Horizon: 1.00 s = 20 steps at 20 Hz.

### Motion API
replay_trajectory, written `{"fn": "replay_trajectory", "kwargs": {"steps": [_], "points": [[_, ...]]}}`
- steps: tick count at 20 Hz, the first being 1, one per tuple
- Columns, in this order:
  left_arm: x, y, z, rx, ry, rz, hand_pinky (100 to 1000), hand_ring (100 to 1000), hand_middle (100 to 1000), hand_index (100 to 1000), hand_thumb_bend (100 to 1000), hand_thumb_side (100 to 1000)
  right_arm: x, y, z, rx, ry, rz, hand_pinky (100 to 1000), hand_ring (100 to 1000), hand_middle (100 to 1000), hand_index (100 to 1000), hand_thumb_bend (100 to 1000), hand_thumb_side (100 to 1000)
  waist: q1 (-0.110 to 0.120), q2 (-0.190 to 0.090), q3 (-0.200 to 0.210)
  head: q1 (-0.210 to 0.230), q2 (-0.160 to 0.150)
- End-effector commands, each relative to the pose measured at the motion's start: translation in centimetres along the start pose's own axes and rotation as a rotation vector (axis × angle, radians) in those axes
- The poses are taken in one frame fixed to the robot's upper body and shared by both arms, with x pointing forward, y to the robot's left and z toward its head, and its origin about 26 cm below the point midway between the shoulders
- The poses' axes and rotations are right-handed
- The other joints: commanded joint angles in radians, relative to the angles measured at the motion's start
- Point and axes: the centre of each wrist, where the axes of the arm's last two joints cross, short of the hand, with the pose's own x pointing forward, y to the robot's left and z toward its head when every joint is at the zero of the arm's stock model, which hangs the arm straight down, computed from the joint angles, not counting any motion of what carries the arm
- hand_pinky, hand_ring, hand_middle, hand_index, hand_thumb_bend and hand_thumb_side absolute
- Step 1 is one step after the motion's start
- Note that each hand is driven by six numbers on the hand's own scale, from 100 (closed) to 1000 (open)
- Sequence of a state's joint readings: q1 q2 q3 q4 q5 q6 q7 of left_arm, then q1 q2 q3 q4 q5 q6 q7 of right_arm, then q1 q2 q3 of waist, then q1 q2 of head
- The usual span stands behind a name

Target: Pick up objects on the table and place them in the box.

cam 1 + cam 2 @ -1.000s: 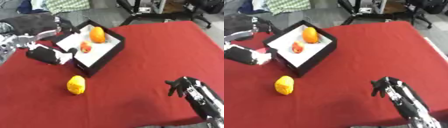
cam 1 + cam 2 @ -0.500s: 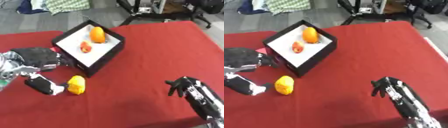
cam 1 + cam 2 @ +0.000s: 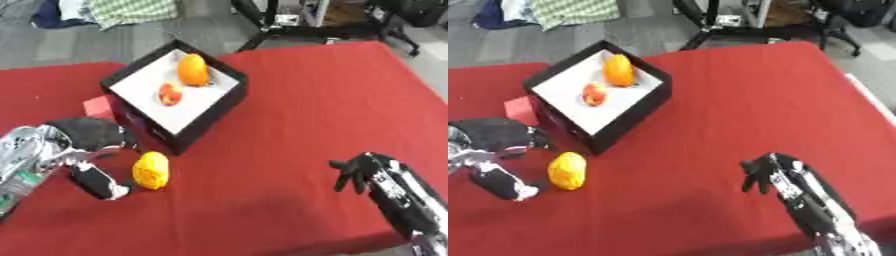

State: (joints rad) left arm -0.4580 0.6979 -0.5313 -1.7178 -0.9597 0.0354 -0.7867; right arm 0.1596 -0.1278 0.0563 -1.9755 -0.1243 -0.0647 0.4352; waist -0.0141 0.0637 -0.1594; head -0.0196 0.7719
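Note:
A black box (image 3: pixel 226 102) with a white floor stands at the upper left of the red table. Inside it lie an orange fruit (image 3: pixel 192 69) and a smaller red-orange fruit (image 3: pixel 170 93). A yellow fruit (image 3: pixel 151 170) lies on the cloth just in front of the box. My left hand (image 3: pixel 94 145) is low at the left, right beside the yellow fruit, fingers pointing right, towards it and relaxed; nothing is held. My right hand (image 3: pixel 360 169) rests at the lower right, far from the fruit, fingers loosely spread and empty.
A small red block (image 3: pixel 98 106) sits against the box's left side. The table's far edge (image 3: pixel 297 47) borders a grey floor with clothes and black stands. Bare red cloth (image 3: pixel 324 105) stretches right of the box.
My left hand has come down from beside the box to the yellow fruit, closing in on its left side. The right hand has stayed put. The view has shifted a little.

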Motion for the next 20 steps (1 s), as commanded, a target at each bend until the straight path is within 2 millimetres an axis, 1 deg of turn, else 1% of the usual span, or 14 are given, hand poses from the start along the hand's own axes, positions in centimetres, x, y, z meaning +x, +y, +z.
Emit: {"fn": "replay_trajectory", "kwargs": {"steps": [1,4,7,11,13,17,20], "points": [[-0.8,-0.6,-0.8,0.048,0.035,0.015,843,760,770,895,218,521,0.7,-0.1,-0.1,0.011,-0.014,0.022,894,465,263,565,100,682,0.011,0.002,0.001,-0.006,-0.002],[-1.0,-1.0,-1.3,0.107,0.045,0.048,834,747,759,891,172,496,0.7,-0.1,-0.1,0.01,-0.013,0.022,894,465,263,565,100,690,0.011,0.002,0.002,-0.007,-0.002],[-0.9,-0.9,-1.6,0.18,0.048,0.103,824,732,745,884,102,484,0.7,-0.1,-0.1,0.011,-0.013,0.022,894,465,263,565,100,689,0.011,0.002,0.004,-0.008,-0.002],[-0.4,-0.6,-1.4,0.239,0.024,0.174,820,725,738,882,100,517,0.7,-0.1,-0.1,0.009,-0.012,0.024,894,465,263,565,100,689,0.011,0.002,0.004,-0.008,-0.002],[0.0,-0.4,-1.1,0.235,-0.003,0.196,824,733,744,887,100,561,0.7,-0.1,-0.1,0.008,-0.012,0.024,894,465,263,565,100,688,0.011,0.003,0.003,-0.009,-0.002],[0.8,0.4,0.2,0.166,-0.079,0.182,841,756,761,897,100,608,0.7,-0.2,-0.1,0.007,-0.013,0.026,894,465,263,565,100,684,0.012,0.003,0.003,-0.011,-0.002],[1.1,1.2,1.3,0.116,-0.112,0.145,847,763,768,900,100,602,0.7,-0.2,-0.1,0.006,-0.013,0.026,894,465,263,565,100,682,0.012,0.002,0.004,-0.014,-0.002]]}}
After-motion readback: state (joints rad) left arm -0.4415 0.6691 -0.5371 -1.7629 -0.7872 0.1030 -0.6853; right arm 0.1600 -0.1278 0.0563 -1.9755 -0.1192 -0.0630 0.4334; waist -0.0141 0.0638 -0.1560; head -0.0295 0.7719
